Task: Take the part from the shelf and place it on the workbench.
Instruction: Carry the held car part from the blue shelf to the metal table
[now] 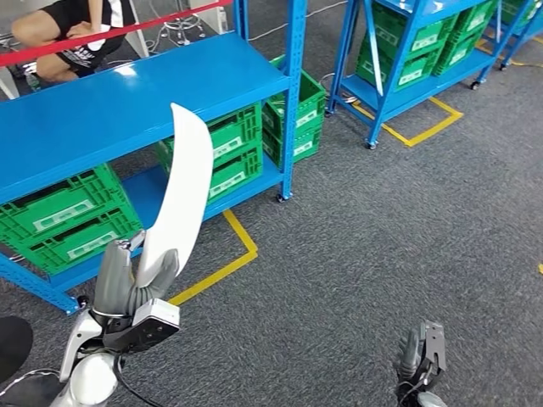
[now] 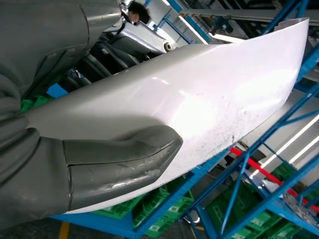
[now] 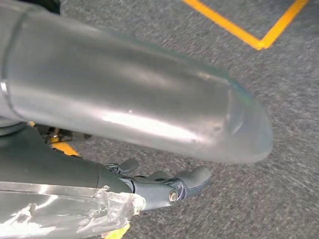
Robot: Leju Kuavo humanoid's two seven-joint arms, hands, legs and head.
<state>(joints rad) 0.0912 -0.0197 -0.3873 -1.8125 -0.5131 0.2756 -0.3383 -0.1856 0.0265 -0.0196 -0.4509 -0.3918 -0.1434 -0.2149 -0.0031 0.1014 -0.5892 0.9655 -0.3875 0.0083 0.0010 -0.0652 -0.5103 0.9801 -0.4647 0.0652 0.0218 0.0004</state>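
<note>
White and curved, the part (image 1: 182, 182) stands upright in the left hand (image 1: 131, 284), thumb and fingers (image 2: 124, 162) clamped on its lower end, before the blue shelf (image 1: 128, 93). The right hand (image 1: 419, 356) hangs low over open grey carpet (image 1: 384, 229), fingers (image 3: 180, 181) loose, holding nothing.

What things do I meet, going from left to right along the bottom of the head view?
Left hand holding the white part → yellow floor tape → grey carpet → right hand.
</note>
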